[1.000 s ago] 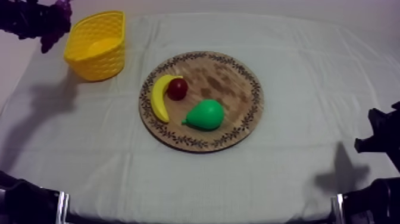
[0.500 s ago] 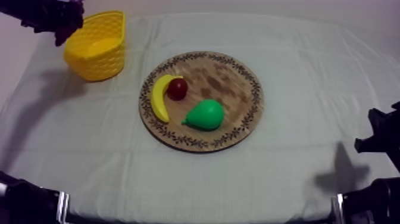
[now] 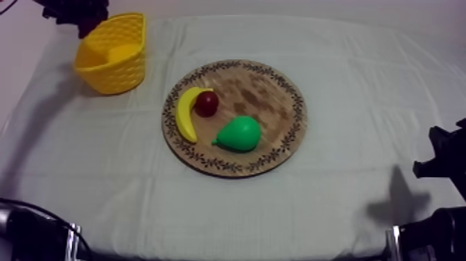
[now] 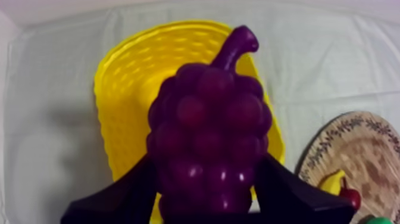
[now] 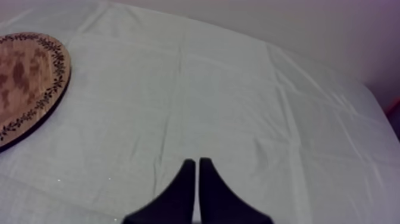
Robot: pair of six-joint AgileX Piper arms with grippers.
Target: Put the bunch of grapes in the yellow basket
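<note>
A purple bunch of grapes (image 4: pixel 208 131) hangs over the yellow basket (image 4: pixel 128 89), with my left gripper (image 4: pixel 205 190) shut on it; its stem points up. From above, the left gripper (image 3: pixel 80 12) sits at the far left corner, just behind the basket (image 3: pixel 114 54), and the grapes (image 3: pixel 87 17) show as a dark clump there. The round wooden board (image 3: pixel 277 97) lies mid-table. My right gripper (image 5: pixel 197 173) hangs well above the table at the right side (image 3: pixel 444 163), fingers together on nothing.
On the board lie a banana (image 3: pixel 184 114), a small red fruit (image 3: pixel 206 103) and a green pear (image 3: pixel 239 133). The board's rim (image 5: pixel 36 101) also lies to the side of the right gripper. Grey-white cloth (image 3: pixel 347 69) covers the table.
My left gripper has carried the grapes rightward along the far edge, from left of the basket to just behind its rim. The right arm has stayed still.
</note>
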